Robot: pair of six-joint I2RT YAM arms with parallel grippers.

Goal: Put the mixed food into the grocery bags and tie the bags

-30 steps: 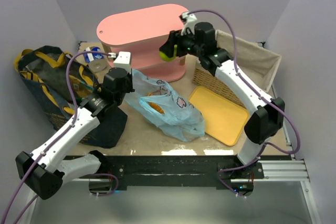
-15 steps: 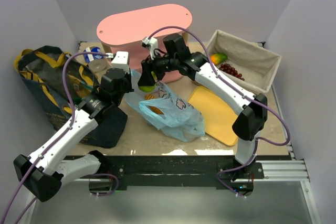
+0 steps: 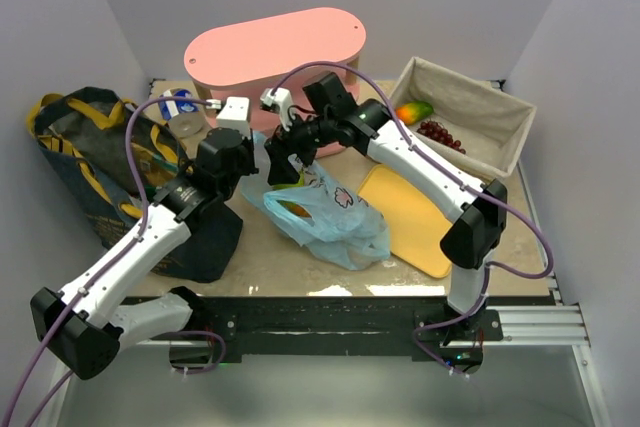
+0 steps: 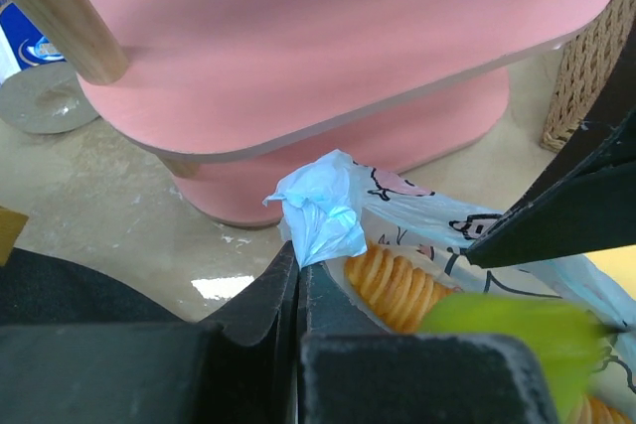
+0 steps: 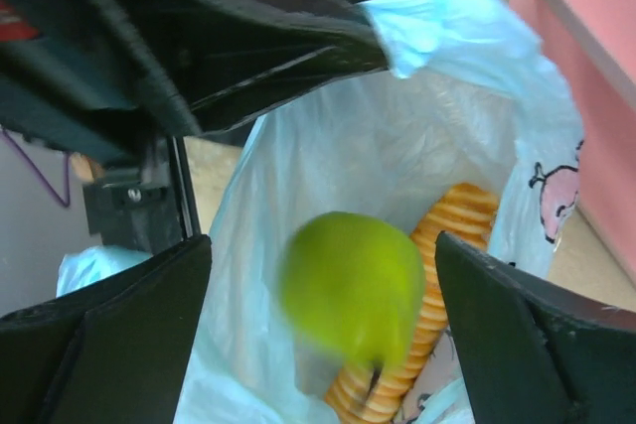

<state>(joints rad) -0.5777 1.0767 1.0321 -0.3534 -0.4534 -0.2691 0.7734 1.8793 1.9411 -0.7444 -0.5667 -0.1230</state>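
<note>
Blue plastic bag (image 3: 340,222): left gripper (image 4: 296,270) clamped on its rim, holding the mouth up. Above the mouth, right gripper (image 5: 318,320) with fingers wide apart; pear (image 5: 353,285) loose between them, over bread (image 5: 452,245) inside. Step: bagging fruit. Next, likely: fetch mango (image 3: 413,112) and grapes (image 3: 438,132) from basket (image 3: 500,107) beyond the bag.

Green pear (image 5: 353,285), orange ridged bread (image 5: 459,225) — pale-blue cartoon-printed carrier bag (image 3: 345,222); pink shelf (image 3: 270,47).

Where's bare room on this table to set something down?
The flat yellow tray between the thin light-blue plastic bag and the woven wicker basket is bare, as is the tabletop strip between bag and near edge. Crowded: left gripper and right gripper over the bag's mouth, by the pink oval table.
</note>
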